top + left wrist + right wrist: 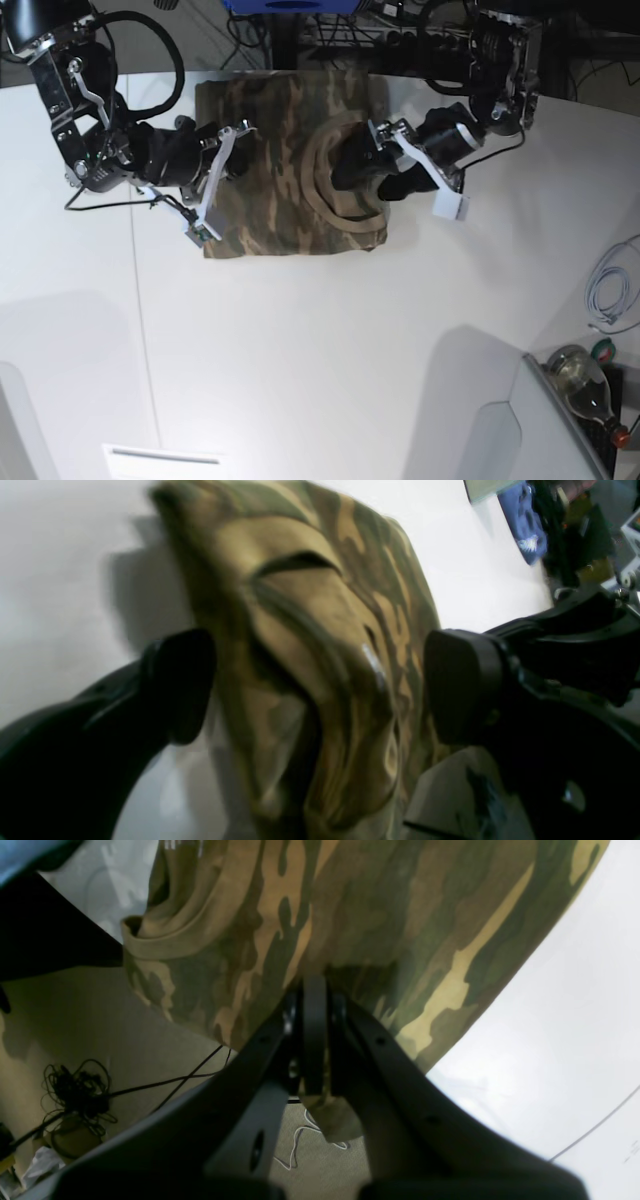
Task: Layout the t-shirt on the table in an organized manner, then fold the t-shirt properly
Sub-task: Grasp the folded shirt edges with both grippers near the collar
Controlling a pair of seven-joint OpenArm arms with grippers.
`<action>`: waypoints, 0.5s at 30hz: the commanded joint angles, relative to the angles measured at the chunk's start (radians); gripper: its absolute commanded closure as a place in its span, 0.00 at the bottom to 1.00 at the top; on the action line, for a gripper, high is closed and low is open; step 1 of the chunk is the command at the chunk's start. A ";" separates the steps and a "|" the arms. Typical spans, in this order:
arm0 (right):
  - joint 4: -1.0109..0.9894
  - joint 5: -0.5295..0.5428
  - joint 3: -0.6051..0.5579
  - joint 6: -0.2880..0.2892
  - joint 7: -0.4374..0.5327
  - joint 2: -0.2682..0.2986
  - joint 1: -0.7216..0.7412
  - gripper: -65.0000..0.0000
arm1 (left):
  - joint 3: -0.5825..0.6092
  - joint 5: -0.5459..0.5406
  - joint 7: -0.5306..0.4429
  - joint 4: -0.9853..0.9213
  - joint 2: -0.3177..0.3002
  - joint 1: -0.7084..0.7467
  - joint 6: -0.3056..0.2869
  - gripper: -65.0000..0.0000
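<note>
You are looking down at a wide, smooth white counter (320,340) with a soft camouflage t-shirt in olive, brown and tan (270,160) lying at its far edge, folded into a rough rectangle with the tan ribbed collar on top, right of centre.

On the left of the overhead view, the right gripper (314,1005) has its fingers closed, holding nothing above the shirt's flat cloth. In its wrist view the shirt's edge seems to hang past the counter, with floor and cables below. On the right, the left gripper (320,685) has its fingers spread wide on either side of a bunched ridge of cloth near the collar, gripping nothing.

The shirt looks partly folded, so this seems to be mid-fold. Next, you would likely close the left fingers on that ridge and grip the cloth with the right, so both arms can lift and turn the cloth together.

The left wrist view is blurred. The arms hide part of the shirt, so sleeves and the neck label cannot be made out.
</note>
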 commanded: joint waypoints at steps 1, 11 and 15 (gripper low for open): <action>0.015 0.012 0.006 0.009 0.011 0.003 0.010 0.99 | 0.008 -0.023 -0.020 -0.010 -0.003 -0.008 -0.014 0.03; 0.015 0.012 0.006 0.009 0.011 0.003 0.008 0.99 | 0.020 0.118 -0.022 -0.177 0.025 -0.077 -0.014 0.03; 0.015 0.012 0.006 0.009 0.011 0.002 0.008 0.99 | 0.020 0.236 -0.022 -0.186 0.060 -0.080 -0.014 0.03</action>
